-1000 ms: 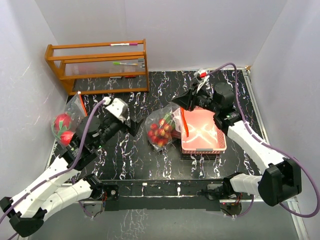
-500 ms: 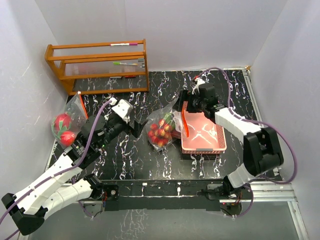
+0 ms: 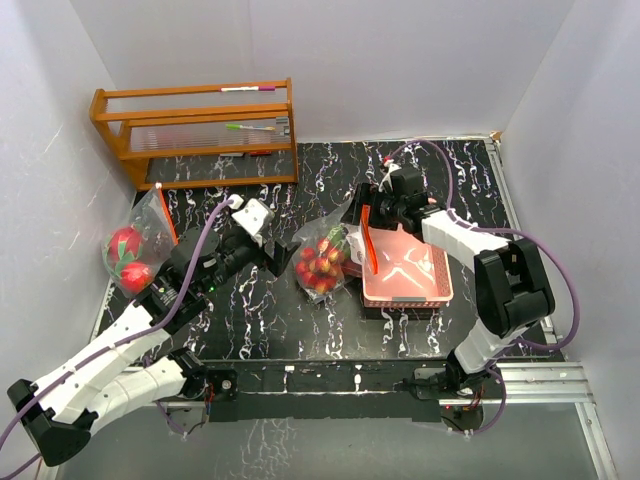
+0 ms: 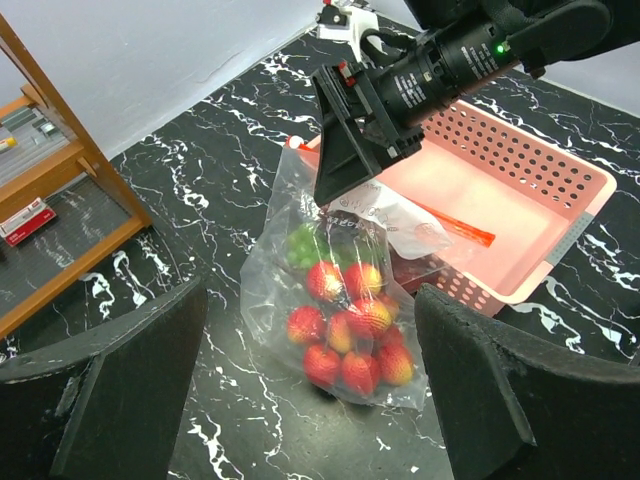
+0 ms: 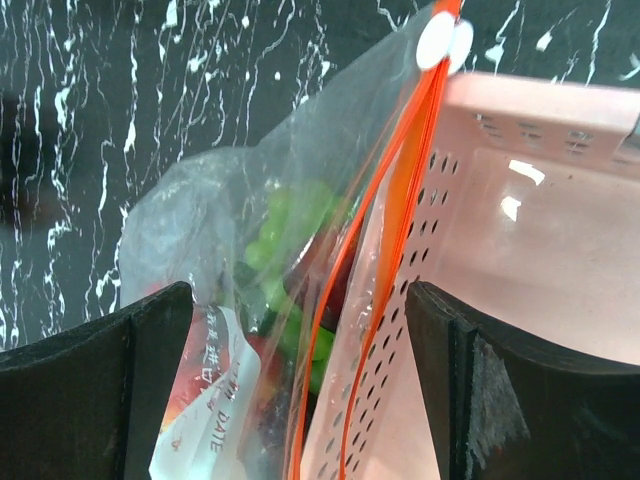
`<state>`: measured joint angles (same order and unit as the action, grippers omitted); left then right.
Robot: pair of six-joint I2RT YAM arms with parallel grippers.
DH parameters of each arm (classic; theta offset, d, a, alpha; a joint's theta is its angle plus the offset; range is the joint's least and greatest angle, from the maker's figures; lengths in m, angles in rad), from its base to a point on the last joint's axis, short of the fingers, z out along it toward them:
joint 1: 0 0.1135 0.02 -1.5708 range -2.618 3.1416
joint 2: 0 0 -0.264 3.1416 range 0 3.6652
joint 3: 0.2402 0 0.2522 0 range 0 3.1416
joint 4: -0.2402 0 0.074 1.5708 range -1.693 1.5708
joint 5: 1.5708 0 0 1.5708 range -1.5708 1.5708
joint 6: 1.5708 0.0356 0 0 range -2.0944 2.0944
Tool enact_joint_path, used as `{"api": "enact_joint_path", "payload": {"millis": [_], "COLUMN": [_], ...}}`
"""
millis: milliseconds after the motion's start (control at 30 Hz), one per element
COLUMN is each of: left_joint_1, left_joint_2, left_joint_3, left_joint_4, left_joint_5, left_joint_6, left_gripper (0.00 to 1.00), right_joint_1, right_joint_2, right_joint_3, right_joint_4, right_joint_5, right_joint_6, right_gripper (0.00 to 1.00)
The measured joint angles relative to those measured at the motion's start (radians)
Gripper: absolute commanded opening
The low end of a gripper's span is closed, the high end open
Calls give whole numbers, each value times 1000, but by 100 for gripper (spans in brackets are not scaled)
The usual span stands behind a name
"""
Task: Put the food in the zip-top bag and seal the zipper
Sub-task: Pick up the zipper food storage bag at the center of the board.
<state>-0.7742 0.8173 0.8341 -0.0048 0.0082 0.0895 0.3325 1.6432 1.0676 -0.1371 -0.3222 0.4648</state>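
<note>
A clear zip-top bag point(image 3: 322, 258) lies mid-table, holding the food: several red fruits point(image 4: 345, 340) and green grapes point(image 4: 300, 245). Its orange zipper point(image 3: 369, 240) hangs over the left rim of the pink basket point(image 3: 430, 290). My right gripper point(image 3: 367, 205) is open above that strip. In the right wrist view the zipper point(image 5: 400, 200) and its white slider point(image 5: 445, 42) run between the spread fingers of the right gripper point(image 5: 300, 290), touching neither. My left gripper point(image 3: 272, 250) is open just left of the bag, and the left wrist view shows the bag point(image 4: 340, 310) framed by its fingers point(image 4: 130, 390).
A second clear bag point(image 3: 135, 245) with a pink-red dragon fruit point(image 3: 125, 243) lies at the table's left edge. A wooden rack point(image 3: 195, 130) stands at the back left. The pink basket point(image 4: 590, 190) holds nothing but the bag's draped top. White walls close in the table.
My right gripper has gone from shut to open, and its arm has folded in closer over the basket's left rim. The left gripper has crept slightly toward the bag.
</note>
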Motion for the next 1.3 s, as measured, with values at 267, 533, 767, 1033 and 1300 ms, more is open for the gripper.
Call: {"api": "enact_joint_path", "payload": {"millis": [267,533,767,1033,1300], "left_joint_1": [0,0,0,0,0], "left_joint_2": [-12,-11,-11,-38,-86], "left_joint_3": [-14,-17,-18,-62,-97], "left_joint_4": [-2,-2,-2,37,122], "left_joint_5": [-4,-4,-5,3,67], "left_joint_6": [0,0,0,24,60], "left_gripper": [83,83,83,89,59], "right_joint_1": [0,0,0,16,41], "right_joint_2": [4,-5,-84,-281,-561], "right_joint_3": [-70,-71,-71,-118,-168], "right_joint_4": [26,35,15,-58,-159], "right_joint_5": [-53,-92,-136,-316,-520], "right_joint_6": [7,0,-57,-242,-424], "right_gripper": [42,8,8,8,8]}}
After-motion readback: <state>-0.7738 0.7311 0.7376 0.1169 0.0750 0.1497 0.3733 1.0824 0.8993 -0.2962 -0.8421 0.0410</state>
